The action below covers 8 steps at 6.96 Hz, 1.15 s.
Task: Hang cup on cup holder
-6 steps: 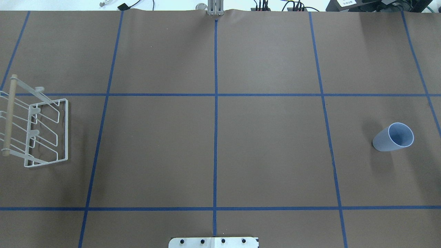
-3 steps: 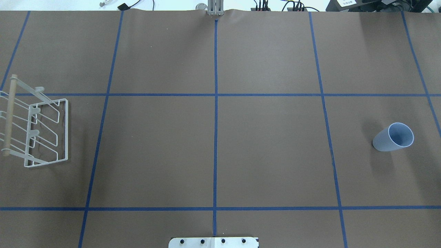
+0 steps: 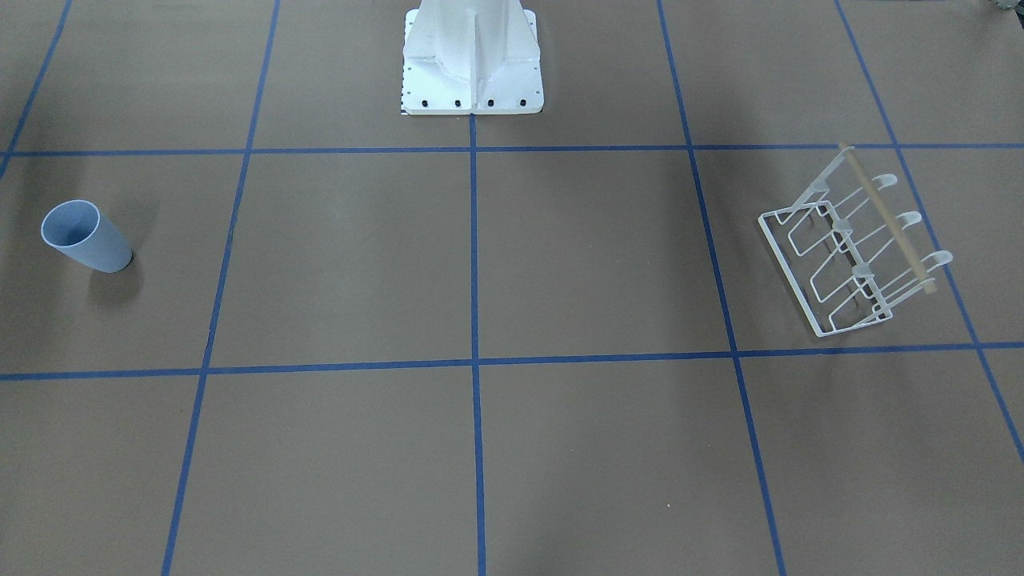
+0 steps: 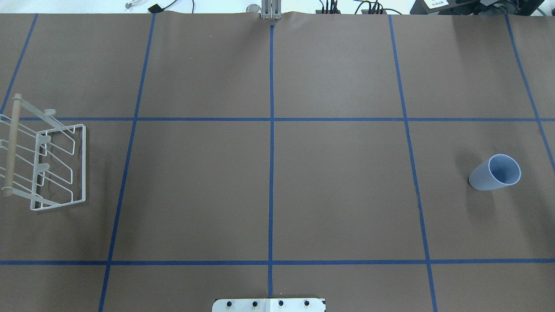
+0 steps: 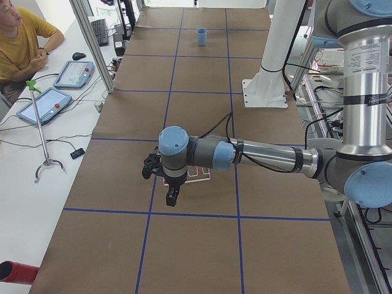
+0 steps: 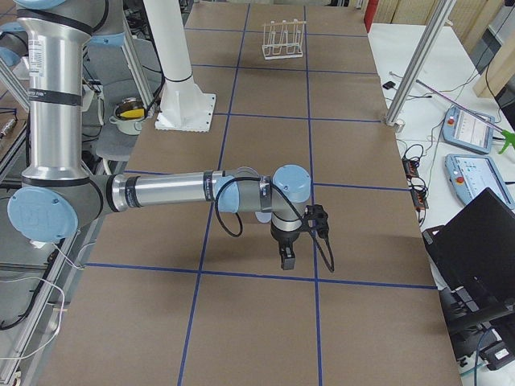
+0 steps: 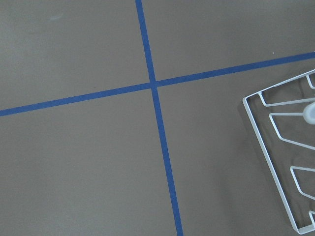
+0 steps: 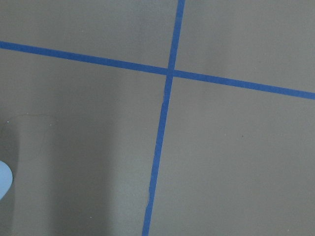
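Opening step, I judge: the cup stands free and upright, mid-right of the overhead view, with the cup holder at its left edge. I cannot tell how far open the left gripper or the right gripper is. Next, the right gripper must reach the cup.
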Each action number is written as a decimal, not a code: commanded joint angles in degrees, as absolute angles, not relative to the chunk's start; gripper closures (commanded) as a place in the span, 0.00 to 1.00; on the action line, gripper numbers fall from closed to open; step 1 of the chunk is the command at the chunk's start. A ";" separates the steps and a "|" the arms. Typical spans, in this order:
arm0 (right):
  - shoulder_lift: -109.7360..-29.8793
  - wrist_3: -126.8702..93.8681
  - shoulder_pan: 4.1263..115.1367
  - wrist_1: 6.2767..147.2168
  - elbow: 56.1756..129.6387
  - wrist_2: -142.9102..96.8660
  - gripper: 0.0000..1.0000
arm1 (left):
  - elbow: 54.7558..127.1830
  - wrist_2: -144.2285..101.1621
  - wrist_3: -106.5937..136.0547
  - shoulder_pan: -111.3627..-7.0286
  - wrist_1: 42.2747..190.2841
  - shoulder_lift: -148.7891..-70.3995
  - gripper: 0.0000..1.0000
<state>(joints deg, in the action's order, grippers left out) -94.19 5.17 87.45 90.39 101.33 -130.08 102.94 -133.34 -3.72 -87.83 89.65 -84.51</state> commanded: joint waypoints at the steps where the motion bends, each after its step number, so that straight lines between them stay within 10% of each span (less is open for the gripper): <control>1: -94.48 2.20 86.93 81.25 101.95 -130.69 0.00 | 103.18 -133.33 -3.60 -87.89 89.82 -84.99 0.01; 8: -101.69 -21.94 70.51 56.35 103.01 -134.74 0.00 | 103.45 -133.77 -3.60 -87.89 90.18 -84.82 0.01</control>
<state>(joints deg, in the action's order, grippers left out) -101.05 -16.11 74.65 60.30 102.76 -137.06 103.49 -133.72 -3.58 -87.89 90.19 -84.91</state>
